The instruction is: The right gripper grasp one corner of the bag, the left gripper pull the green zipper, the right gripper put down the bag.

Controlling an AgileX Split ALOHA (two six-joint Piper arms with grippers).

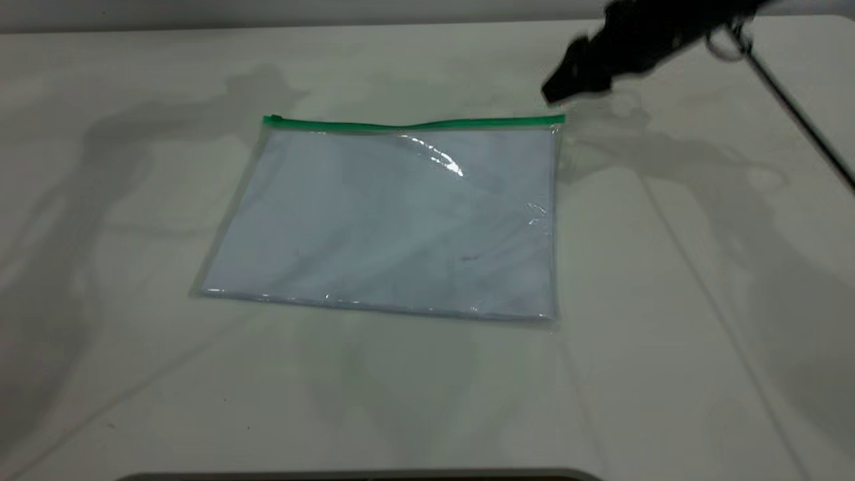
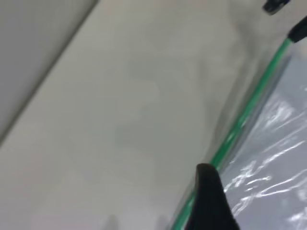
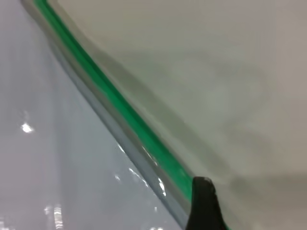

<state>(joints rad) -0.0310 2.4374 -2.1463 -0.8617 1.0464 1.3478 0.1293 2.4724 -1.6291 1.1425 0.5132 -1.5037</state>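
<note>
1. Right gripper (image 1: 558,90) of mine hangs above the table (image 1: 668,300) just beyond the bag's far right corner, apart from it; whether its jaws are spread or pressed together I cannot tell, since it shows only as a dark blur.
2. From outside, the whole bag (image 1: 394,220) lies flat on the table, white sheets inside, with the green zipper (image 1: 414,123) along its far edge. My left arm does not appear there.
3. My left wrist camera alone shows one black fingertip (image 2: 208,201) of my left gripper, just beside the zipper (image 2: 244,115); the other finger is cut off, so I cannot tell its state.
4. My right wrist camera shows one fingertip (image 3: 204,203) close to the green strip (image 3: 120,110); touching or not, I cannot tell.
5. The green slider shows at the left end of the zipper.
</note>
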